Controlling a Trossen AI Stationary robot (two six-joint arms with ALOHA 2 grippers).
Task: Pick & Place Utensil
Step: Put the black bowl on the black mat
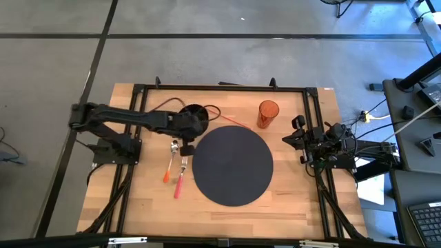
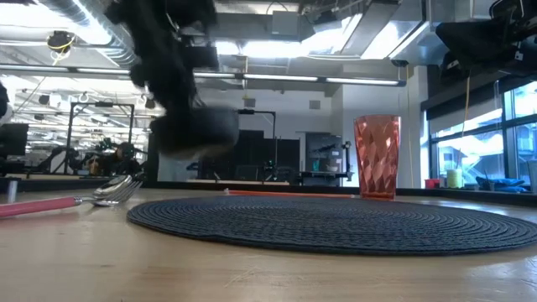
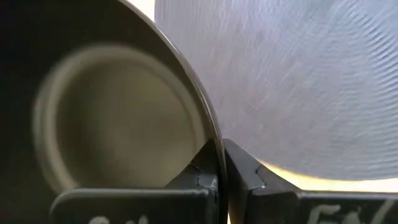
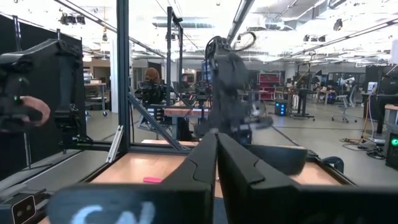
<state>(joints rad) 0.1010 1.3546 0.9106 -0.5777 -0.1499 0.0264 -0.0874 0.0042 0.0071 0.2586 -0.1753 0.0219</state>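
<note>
A spoon with an orange handle (image 1: 171, 160) and a fork with a pink handle (image 1: 181, 176) lie flat on the wood, side by side, just left of the round dark placemat (image 1: 233, 165); in the low view they show at the left (image 2: 101, 195). My left gripper (image 1: 187, 127) is over the mat's far-left edge, shut on a dark bowl (image 1: 196, 116). My right gripper (image 1: 300, 140) waits shut at the table's right edge, touching nothing. My left gripper holds the dark bowl by its rim (image 3: 216, 144), one finger (image 3: 200, 176) inside the bowl and one (image 3: 247, 172) outside. The fingers reach steeply down from the table's left side. The bowl (image 2: 197, 130) is lifted clear of the table, above the mat's edge.
An orange faceted cup (image 1: 268, 114) stands upright beyond the mat's far-right edge (image 2: 377, 157). A thin orange stick (image 1: 234, 122) lies beyond the mat on its far side. Bare wood lies at the near edge and on the right. A black frame rims the table.
</note>
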